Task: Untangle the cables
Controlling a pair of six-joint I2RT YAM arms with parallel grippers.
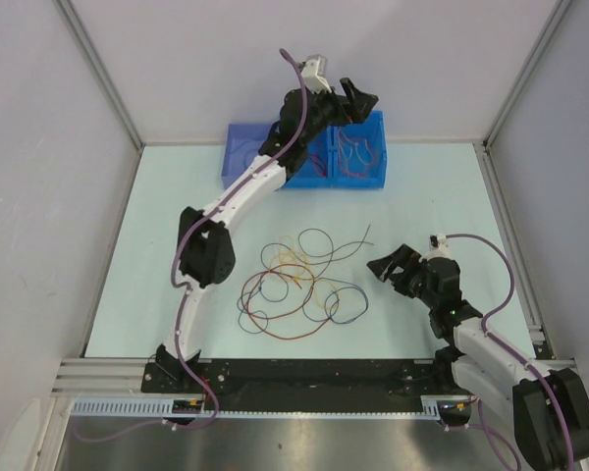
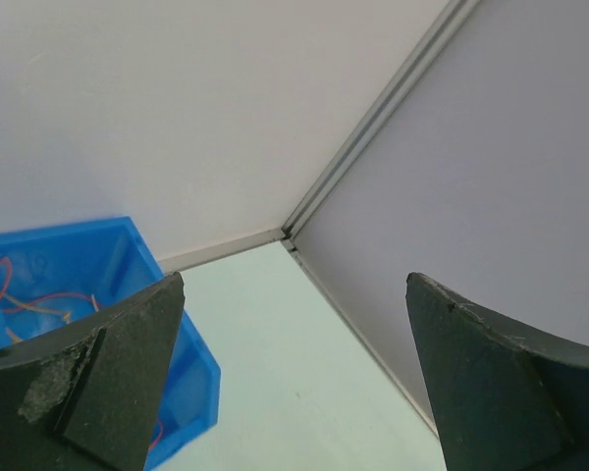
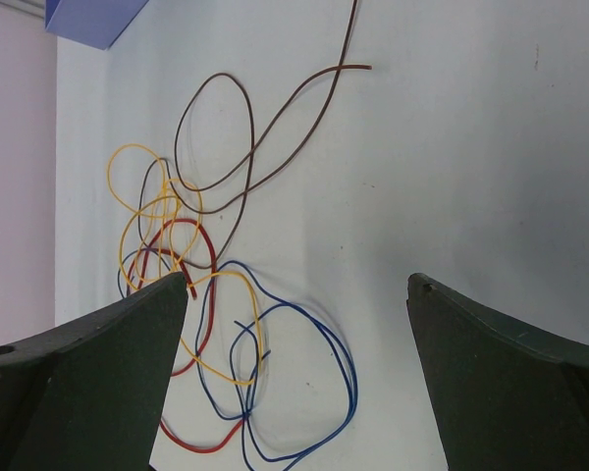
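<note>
Judged very light, limp and springy, thin enough to slip out of a pinch, and likely to drag neighbours along when pulled: the cables (image 1: 299, 285). Lying as a loose heap at centre of the overhead frame, flat on the worktop (image 1: 157, 245). A few more strands (image 1: 348, 154) inside the right compartment of the blue bin (image 1: 240, 162) at upper centre.

Best pinched one strand at a time, where clear of the rest. In the right wrist view:
- Skip the red loop (image 3: 191, 224) at left, tangled with yellow, too many crossings.
- Good: outer curve of the blue loop (image 3: 351, 378) at lower centre.
- Good: brown loose end (image 3: 353, 68) at top.

Left end effector (image 1: 353, 101) up over the bin, fingers spread wide, holding nothing. Right end effector (image 1: 388, 267) just right of the heap, also spread wide and empty, near the cables but apart from them.

Hard to make out:
- Middle of the bin covered by the left arm (image 1: 245, 191) overhead.
- Bin contents cut off at the left edge of the left wrist view, strand count unclear.
- Lower left of the heap hidden behind a finger (image 3: 88, 383) in the right wrist view.
- Over-under order at the crossings impossible to tell.
- Dark strands not surely black or brown.
</note>
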